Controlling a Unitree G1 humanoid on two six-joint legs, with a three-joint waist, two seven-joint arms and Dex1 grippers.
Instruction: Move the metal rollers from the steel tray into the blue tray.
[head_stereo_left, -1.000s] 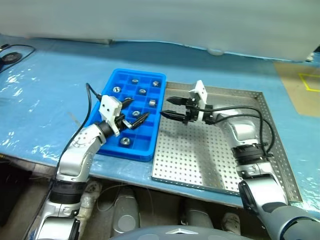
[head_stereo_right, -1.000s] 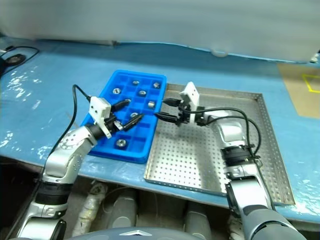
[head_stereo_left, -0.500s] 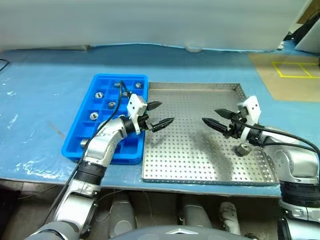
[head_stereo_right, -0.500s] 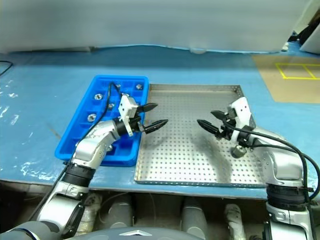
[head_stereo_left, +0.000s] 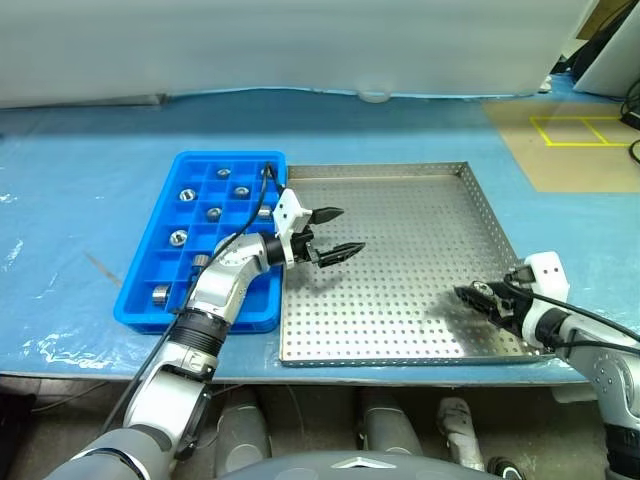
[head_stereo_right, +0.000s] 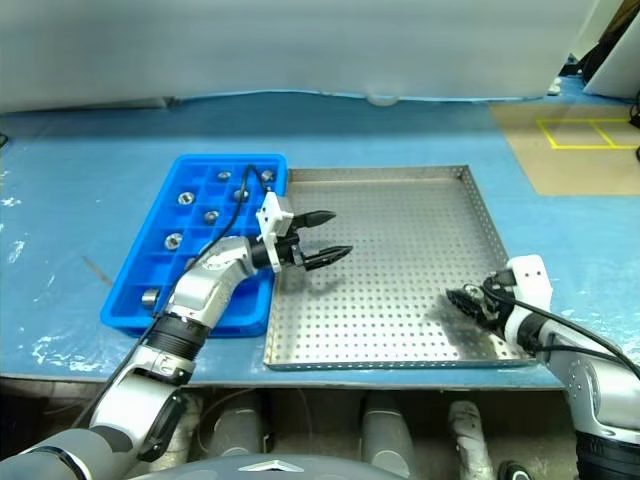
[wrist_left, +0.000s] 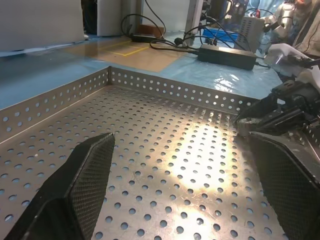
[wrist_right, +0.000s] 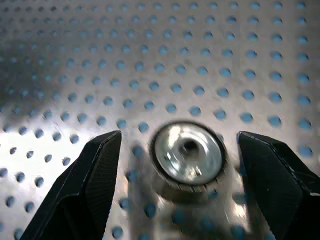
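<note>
risk: roller (wrist_right: 188, 152) likely to skid or roll on steel tray (head_stereo_left: 400, 200) floor if one finger of right claw (wrist_right: 180, 165) lands first; off-centre closing could knock it against near-right rim.
risk 2: small part, could slip out mid-carry to blue tray (head_stereo_left: 160, 250).
roller vs right claw: standing hole-up on tray floor, between the two spread fingers, untouched, roughly centred.
roller vs steel tray: near-right corner.
left claw (head_stereo_left: 336, 231): fingers apart, empty, over left part of steel tray, beside blue tray.
blue tray: several rollers already in compartments.
</note>
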